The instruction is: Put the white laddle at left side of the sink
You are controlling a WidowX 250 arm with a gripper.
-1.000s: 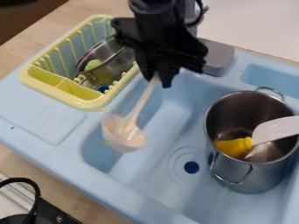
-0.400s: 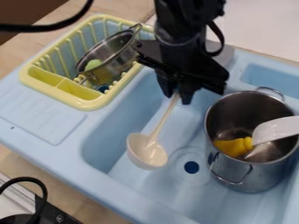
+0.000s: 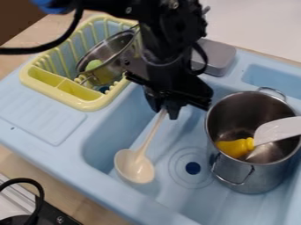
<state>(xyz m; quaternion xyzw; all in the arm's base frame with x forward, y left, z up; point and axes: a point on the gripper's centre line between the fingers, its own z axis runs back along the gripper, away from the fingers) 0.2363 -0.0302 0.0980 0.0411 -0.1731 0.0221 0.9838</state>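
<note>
The black gripper (image 3: pixel 164 110) hangs over the left part of the blue sink (image 3: pixel 182 132), shut on the top end of the white ladle's handle. From there the white ladle (image 3: pixel 135 166) slants down to the lower left, its bowl close to the left basin wall and left of the drain. Whether the bowl touches the sink floor, I cannot tell.
A tall metal pot (image 3: pixel 250 169) with a yellow and white utensil stands in the sink's right part. At the upper left is a yellow dish rack (image 3: pixel 88 104) holding a metal pan (image 3: pixel 106 57). A grey block (image 3: pixel 214 55) sits behind the basin.
From a second ago the gripper went right, then came back left and lower. The ladle moved with it, its bowl now lower in view and nearer the left wall than in the middle frame.
</note>
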